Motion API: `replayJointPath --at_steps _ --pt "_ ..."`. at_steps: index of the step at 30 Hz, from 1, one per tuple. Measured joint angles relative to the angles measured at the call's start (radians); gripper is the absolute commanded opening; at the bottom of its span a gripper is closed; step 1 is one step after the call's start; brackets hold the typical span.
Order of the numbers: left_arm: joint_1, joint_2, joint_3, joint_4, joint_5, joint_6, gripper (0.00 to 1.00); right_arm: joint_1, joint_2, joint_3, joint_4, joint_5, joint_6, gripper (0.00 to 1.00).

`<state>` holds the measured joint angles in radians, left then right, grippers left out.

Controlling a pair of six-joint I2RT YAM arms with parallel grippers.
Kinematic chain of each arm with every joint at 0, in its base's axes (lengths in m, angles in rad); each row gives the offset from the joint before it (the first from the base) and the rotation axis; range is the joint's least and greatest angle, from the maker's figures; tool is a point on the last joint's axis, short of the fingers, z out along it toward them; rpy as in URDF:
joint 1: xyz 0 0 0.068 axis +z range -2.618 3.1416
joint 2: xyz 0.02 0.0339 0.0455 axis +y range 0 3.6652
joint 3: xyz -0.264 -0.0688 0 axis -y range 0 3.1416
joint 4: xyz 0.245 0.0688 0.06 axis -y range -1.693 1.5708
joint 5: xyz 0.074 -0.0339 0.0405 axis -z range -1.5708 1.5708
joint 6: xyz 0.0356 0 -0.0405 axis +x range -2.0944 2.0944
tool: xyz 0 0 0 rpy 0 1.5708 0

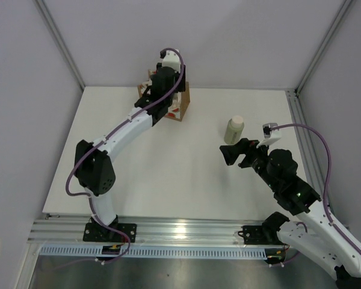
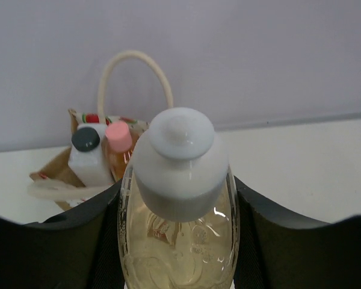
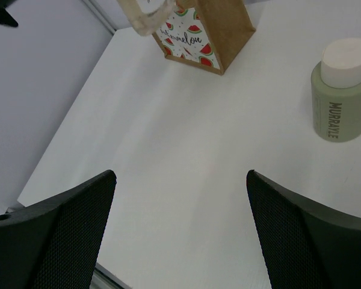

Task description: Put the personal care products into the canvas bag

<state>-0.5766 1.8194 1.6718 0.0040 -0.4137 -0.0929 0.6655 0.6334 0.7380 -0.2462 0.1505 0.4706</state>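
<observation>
My left gripper [image 2: 178, 205] is shut on the amber bottle [image 2: 177, 241] with the white cap [image 2: 180, 156] and holds it upright above the canvas bag [image 1: 183, 101] at the table's back. In the left wrist view the bag [image 2: 55, 170] lies just beyond the bottle and holds the black-lidded jar [image 2: 87, 153] and the pink-capped peach bottle [image 2: 120, 144]. The pale olive bottle [image 1: 234, 129] with the cream cap stands on the table right of centre. My right gripper [image 1: 236, 154] is open and empty just in front of it. The olive bottle [image 3: 343, 90] and the bag [image 3: 207, 33] show in the right wrist view.
The bag's white looped handle [image 2: 135, 60] arches up behind the held bottle; another handle [image 2: 60, 189] lies across the bag's near rim. Grey walls close in the table at the back and sides. A metal rail [image 1: 180, 232] runs along the near edge.
</observation>
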Motion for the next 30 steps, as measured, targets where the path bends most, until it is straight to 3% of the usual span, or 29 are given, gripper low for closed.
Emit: replayJointPath --at_steps 13,22,30 --pt "0.146 0.280 0.402 -0.002 0.130 0.033 0.00 0.000 -0.016 -0.005 -0.002 -0.002 0.007 0.93" --pt "0.196 0.448 0.493 0.038 0.240 0.004 0.00 0.000 -0.017 -0.005 -0.003 0.009 0.006 0.93" --pt "0.193 0.491 0.504 0.084 0.233 0.026 0.00 0.000 -0.026 -0.005 -0.003 0.009 0.007 0.93"
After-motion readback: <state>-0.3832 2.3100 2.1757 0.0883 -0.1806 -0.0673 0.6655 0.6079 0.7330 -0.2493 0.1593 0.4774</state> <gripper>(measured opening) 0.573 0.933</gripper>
